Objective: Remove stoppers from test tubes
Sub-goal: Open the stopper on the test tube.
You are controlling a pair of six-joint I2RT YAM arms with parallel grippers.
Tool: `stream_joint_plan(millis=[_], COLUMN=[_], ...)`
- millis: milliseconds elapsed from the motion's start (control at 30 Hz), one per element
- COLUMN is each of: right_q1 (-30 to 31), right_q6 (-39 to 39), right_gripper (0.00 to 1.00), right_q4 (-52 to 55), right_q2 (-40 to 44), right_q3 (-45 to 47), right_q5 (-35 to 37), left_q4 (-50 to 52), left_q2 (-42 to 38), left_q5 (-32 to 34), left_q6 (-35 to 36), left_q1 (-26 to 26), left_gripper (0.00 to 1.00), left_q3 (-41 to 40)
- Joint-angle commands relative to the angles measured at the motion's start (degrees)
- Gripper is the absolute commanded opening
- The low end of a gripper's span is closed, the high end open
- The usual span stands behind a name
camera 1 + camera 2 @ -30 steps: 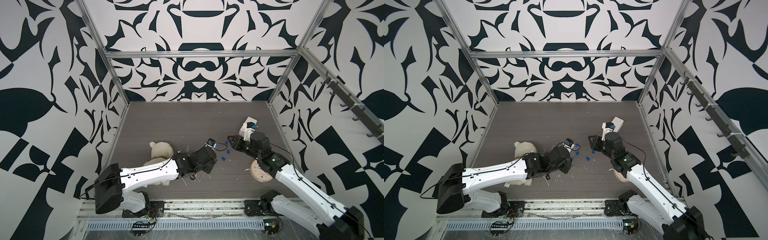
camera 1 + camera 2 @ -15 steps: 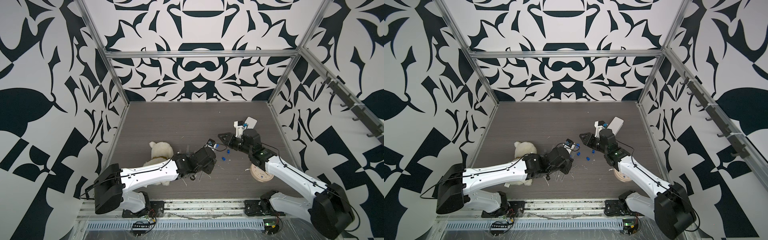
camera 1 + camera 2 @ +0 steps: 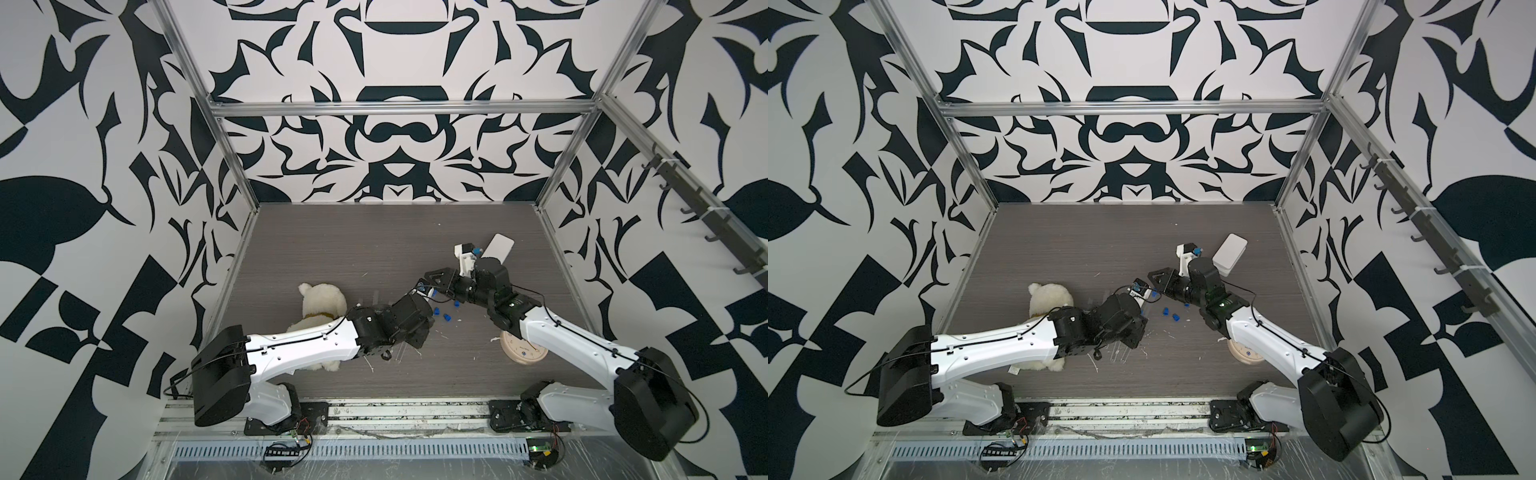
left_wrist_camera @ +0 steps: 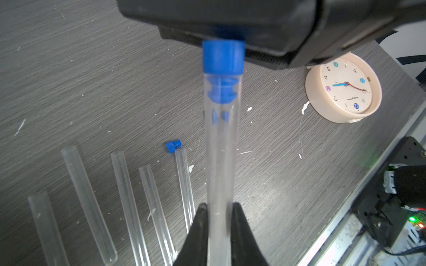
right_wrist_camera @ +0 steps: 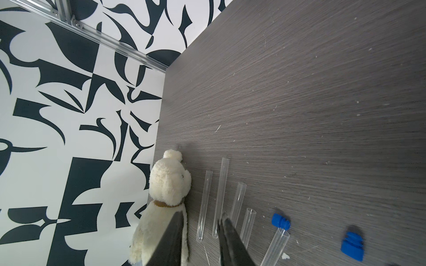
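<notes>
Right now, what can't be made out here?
- Stopper: top hidden by the right arm in the left wrist view; right jaws' grip unclear.
- Held tube: lower end cut off by frame edge, same view.
- Loose tubes: too faint in both top views, partly under the left arm.

top views: high above the near edge, facing down and forward, far, both hold the whole worktop (image 3: 374,241) | left wrist: close, along test tube (image 4: 221,149) toward clock (image 4: 343,89) | right wrist: close, toward plush dog (image 5: 166,184) | wrists share: loose tubes (image 4: 88,202), blue stopper (image 5: 280,221)
</notes>
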State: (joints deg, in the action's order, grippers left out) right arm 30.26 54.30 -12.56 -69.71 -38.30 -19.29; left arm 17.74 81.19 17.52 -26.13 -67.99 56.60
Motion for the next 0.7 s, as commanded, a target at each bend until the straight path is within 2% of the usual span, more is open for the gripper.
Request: stream_joint_plan(millis=[0,267,667], right_q1=[0.8,1.0,1.3], right_q6=[0.8,0.0,-0.1], right_gripper=[0.28,0.29,0.28], right_q4=[-4.0,-1.6,-0.1], right_q2=[0.1,2.9,3.8], right_q3=[-2.4,-2.1,-1.1], right_q5=[-1.1,1.0,1.0], left_q4=[1.0,2.8,2.4], left_q2=[1.0,0.7,1.6], left_q5=[-1.7,-4.5,-5.2], left_q6=[2.6,5.5,6.3], left_q1=[0.2,1.4,2.1], left_gripper=[0.17,0.16,0.16], left_q3=[0.9,2.3,3.6])
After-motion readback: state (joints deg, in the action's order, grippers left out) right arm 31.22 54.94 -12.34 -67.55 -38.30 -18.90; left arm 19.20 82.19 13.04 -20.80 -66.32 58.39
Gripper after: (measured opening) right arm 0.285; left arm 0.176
